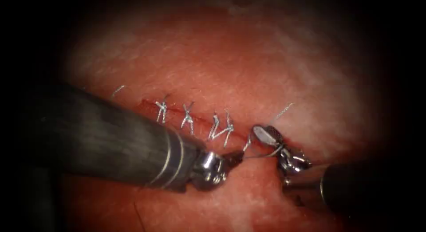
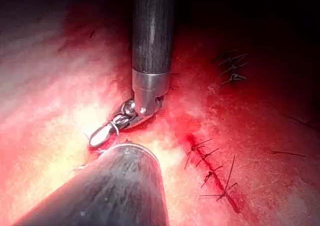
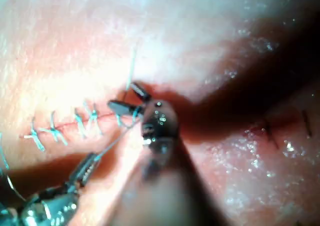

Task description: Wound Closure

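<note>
The cut (image 1: 195,121) runs across the tissue (image 1: 248,63), with several stitches (image 1: 188,117) over it. My left tool (image 1: 238,157) lies just below the cut's right end, its jaws shut on the thread (image 1: 262,155). That thread runs taut to the right and wraps around my right tool (image 1: 262,131), which sits at the last stitch with its jaws open and nothing between them. The right wrist view has the right tool's parted jaws (image 3: 124,99) over the cut and the left tool (image 3: 91,162) holding the thread (image 3: 116,141). The left wrist view shows a loop of thread (image 2: 115,128) around the right tool (image 2: 100,136).
A loose thread end (image 1: 284,110) lies on the tissue right of the last stitch, and another (image 1: 118,91) near the cut's left end. The left shaft (image 1: 111,139) covers the tissue below the cut. Red fluid lines the cut.
</note>
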`<state>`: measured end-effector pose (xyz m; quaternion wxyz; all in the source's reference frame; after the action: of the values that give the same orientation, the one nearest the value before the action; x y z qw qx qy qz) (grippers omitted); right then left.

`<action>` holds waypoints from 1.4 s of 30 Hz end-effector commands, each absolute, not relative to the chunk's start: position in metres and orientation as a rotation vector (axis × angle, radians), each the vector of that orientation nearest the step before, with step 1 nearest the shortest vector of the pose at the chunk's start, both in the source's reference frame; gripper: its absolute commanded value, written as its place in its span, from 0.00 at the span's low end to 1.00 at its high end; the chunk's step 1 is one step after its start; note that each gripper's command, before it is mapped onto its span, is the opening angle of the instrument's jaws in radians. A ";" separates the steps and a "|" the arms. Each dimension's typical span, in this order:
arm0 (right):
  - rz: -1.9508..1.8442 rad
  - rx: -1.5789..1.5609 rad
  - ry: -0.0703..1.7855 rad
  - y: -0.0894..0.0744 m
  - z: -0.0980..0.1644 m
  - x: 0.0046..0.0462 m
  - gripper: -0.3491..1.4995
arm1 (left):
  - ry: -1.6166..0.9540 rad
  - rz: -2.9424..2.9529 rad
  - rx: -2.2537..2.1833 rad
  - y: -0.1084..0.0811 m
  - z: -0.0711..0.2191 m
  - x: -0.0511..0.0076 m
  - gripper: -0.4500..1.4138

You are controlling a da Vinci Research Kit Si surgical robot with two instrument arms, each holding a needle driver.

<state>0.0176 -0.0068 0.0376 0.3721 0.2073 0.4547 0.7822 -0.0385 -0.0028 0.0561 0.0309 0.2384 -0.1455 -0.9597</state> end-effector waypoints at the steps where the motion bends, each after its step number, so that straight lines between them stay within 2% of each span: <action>1: 2.008 0.533 1.161 -0.008 0.038 0.0182 0.82 | -0.441 -2.956 0.736 -0.004 0.057 -0.0389 0.00; 20: 1.997 0.447 1.175 -0.005 0.039 0.0187 0.76 | -0.441 -2.952 0.737 -0.004 0.056 -0.0384 0.00; 29: 1.970 0.407 1.174 -0.004 0.039 0.0197 0.64 | -0.439 -2.949 0.742 -0.005 0.056 -0.0380 0.00; 30: 1.967 0.401 1.174 -0.004 0.039 0.0198 0.60 | -0.439 -2.948 0.743 -0.005 0.056 -0.0380 0.00; 32: 1.964 0.395 1.167 -0.004 0.039 0.0200 0.45 | -0.438 -2.948 0.743 -0.005 0.056 -0.0380 0.00; 35: 1.938 0.405 1.153 -0.004 0.039 0.0200 0.00 | -0.440 -2.950 0.736 -0.005 0.056 -0.0379 0.00; 39: 1.794 0.259 1.088 -0.005 0.038 0.0192 0.00 | -0.438 -2.959 0.717 -0.004 0.056 -0.0372 0.00; 42: 1.761 0.233 1.109 -0.005 0.036 0.0195 0.00 | -0.426 -2.980 0.689 -0.002 0.056 -0.0363 0.00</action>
<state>0.0189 -0.0039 0.0358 0.5034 0.0919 0.4609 0.7251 -0.0357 0.0000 0.0550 0.0266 0.2204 -0.1404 -0.9649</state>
